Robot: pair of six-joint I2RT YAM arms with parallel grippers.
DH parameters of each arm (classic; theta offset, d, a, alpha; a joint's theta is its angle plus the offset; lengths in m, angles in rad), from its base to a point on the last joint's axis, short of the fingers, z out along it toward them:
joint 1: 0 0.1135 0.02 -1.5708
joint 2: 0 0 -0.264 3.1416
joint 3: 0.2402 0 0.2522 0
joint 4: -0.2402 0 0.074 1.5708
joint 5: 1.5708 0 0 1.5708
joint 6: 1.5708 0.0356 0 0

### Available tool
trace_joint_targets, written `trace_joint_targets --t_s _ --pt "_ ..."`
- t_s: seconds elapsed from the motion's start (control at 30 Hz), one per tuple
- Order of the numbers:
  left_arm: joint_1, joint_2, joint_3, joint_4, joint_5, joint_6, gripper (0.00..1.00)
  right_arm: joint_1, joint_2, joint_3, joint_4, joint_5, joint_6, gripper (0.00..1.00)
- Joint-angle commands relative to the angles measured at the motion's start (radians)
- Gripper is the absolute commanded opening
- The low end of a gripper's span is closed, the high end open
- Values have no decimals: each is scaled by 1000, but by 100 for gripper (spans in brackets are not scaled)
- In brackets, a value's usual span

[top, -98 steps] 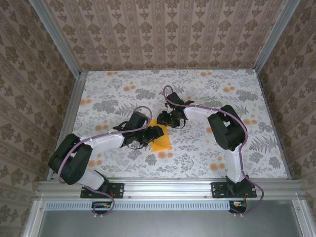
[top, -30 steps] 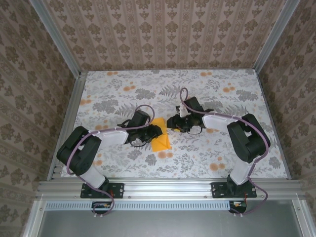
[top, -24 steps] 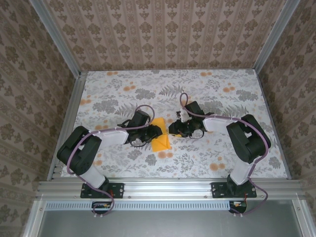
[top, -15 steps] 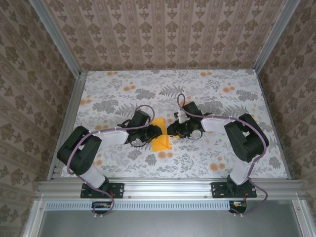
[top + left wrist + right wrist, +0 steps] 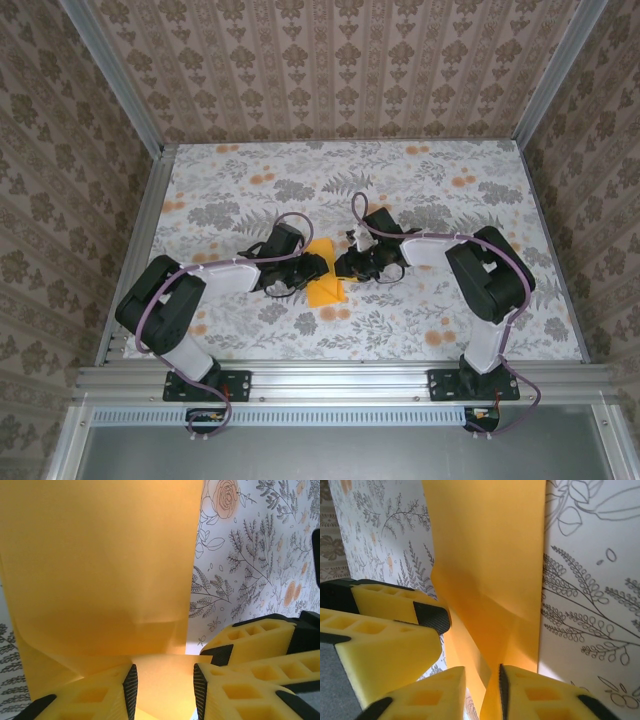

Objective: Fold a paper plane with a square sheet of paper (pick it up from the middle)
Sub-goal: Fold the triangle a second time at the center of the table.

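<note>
1. The square sheet of paper [image 5: 328,290] lies on the floral bench [image 5: 440,190], about mid-bench and a little left of centre. It sits between the 2 tools and is partly hidden by them.
2. The sheet is no longer flat. The wrist views show a long strip lying on the bench, with 1 flap raised at the near end. It has no pointed nose or wings yet, so I judge this an early fold, well short of a plane.
3. The left tool [image 5: 162,672] is low on the sheet's left side with its jaws part open. The raised flap lies in the gap between them, and neither pad clearly presses it. I read this as straddling or steadying the sheet, not pinching it.
4. The right tool [image 5: 482,675] is low on the sheet's right side, just beside the left tool. Its jaws are narrow, with the raised paper edge running up between them. I cannot tell whether the pads actually nip the paper.
5. Step in hand, as I judge it: taking hold of the raised flap so it can be turned over.
6. The next move calls for:
   - a firm nip by the right tool on the flap alone, not on both layers;
   - the left tool holding the strip down on the bench;
   - a short carry of the flap to line its edge up before it is pressed flat.
7. The tools are crowded together, so the fingers could collide. Thin paper may also slide or crumple rather than crease.
</note>
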Motion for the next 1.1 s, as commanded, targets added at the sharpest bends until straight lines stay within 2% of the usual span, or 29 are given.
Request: trace_joint_targets --t_s 0.0,0.2,0.37,0.53,0.87,1.07 --pt "1 -10 -2 1 5 19 38 8 19 27 11 -22 -13 18" --pt "1 -58 -24 -7 2 20 43 8 14 20 18 14 -30 6" --pt "-16 -144 -71 -27 -19 8 51 14 14 23 22 20 -42 5" --pt "-43 -211 -134 -20 -49 -24 53 36 25 33 35 12 -18 5" --pt "-68 -190 -170 4 -67 -75 35 48 46 37 64 21 21 6" --pt "-91 -121 -132 -2 -58 -74 34 48 42 38 59 26 26 6"
